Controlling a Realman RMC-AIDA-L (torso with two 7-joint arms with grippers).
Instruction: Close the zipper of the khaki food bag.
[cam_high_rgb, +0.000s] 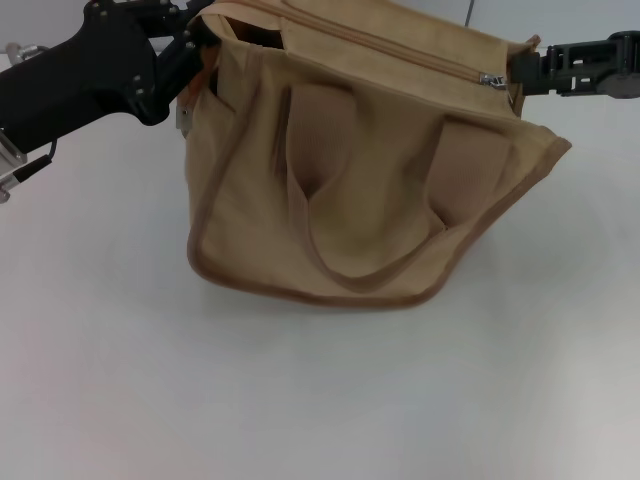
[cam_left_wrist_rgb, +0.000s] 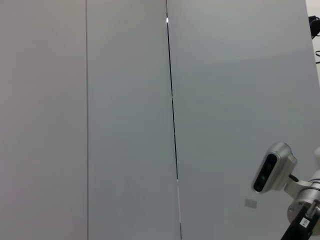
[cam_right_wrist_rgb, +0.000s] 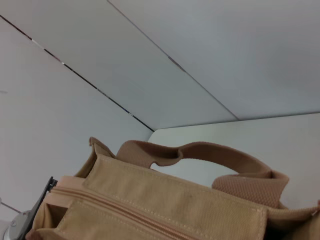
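Note:
The khaki food bag (cam_high_rgb: 370, 190) sits tilted on the white table, its front handle (cam_high_rgb: 330, 230) hanging down. The zipper (cam_high_rgb: 400, 48) runs along the top flap to a silver slider (cam_high_rgb: 490, 79) at the bag's right end. My right gripper (cam_high_rgb: 516, 76) is right at that slider, opening at the bag's upper corner. Over at the bag's left end, my left gripper (cam_high_rgb: 197, 55) is shut on the upper corner, where a dark gap shows under the flap. The right wrist view shows the bag's top (cam_right_wrist_rgb: 175, 200), the zipper line (cam_right_wrist_rgb: 115, 210) and a handle (cam_right_wrist_rgb: 200, 152). No part of the bag appears in the left wrist view.
White tabletop (cam_high_rgb: 320, 400) spreads in front of and beside the bag. The left wrist view shows only grey wall panels (cam_left_wrist_rgb: 125, 120) and a silver camera unit (cam_left_wrist_rgb: 272, 170) of the robot.

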